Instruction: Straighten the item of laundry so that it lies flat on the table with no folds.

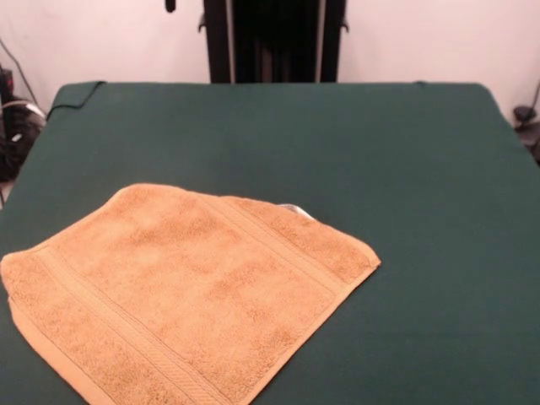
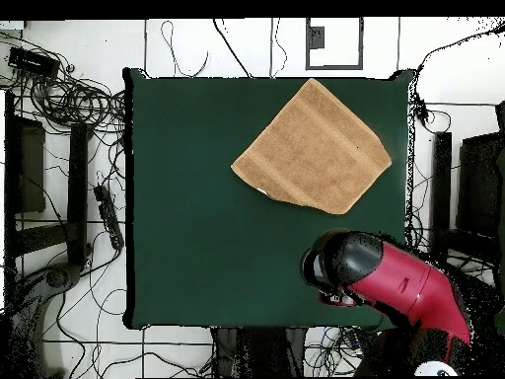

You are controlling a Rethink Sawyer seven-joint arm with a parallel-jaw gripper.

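The orange-tan towel [image 1: 186,295] lies spread on the dark green table [image 1: 380,143], turned like a diamond, with its border bands showing and no fold that I can see. A bit of white label [image 1: 295,208] peeks out at its far edge. In the front view its near corner runs past the picture's bottom edge. In the overhead view the towel [image 2: 312,148] sits at the table's [image 2: 197,227] upper right. The red arm [image 2: 404,286] is drawn back at the table's lower right edge. Its gripper [image 2: 327,284] is well apart from the towel, and it is open.
The black pedestal [image 1: 274,38] stands behind the table's far edge. Cables and dark gear [image 2: 69,109] lie on the floor beside the table. The table's cloth is rumpled at one far corner [image 1: 76,93].
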